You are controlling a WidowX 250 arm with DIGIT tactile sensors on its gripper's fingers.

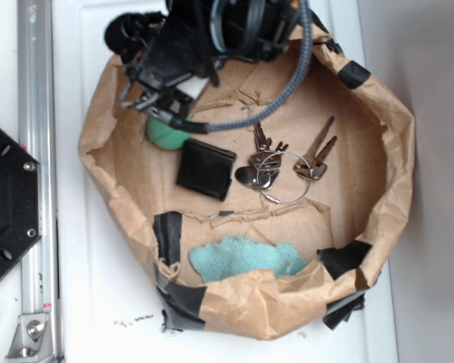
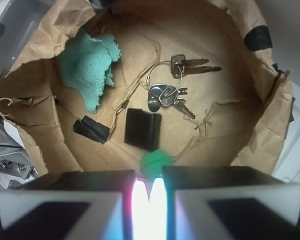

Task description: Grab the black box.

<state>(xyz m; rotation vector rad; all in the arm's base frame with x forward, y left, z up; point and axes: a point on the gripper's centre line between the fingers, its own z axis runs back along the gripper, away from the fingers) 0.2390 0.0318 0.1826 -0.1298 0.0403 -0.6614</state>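
The gripper (image 2: 149,192) hangs above the green ball (image 1: 166,134); its jaws stand nearly together, holding nothing. The black box (image 1: 206,169) lies flat on the brown paper tray (image 1: 397,181) floor (just beside the ball), left of the keys (image 1: 276,159).

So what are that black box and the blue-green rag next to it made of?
The black box looks like hard plastic or lacquered card: smooth, glossy, with rounded edges catching light. I can't tell which. The rag seems to be knitted or terry cloth, soft and matte, with a nubbly weave and crumpled folds.
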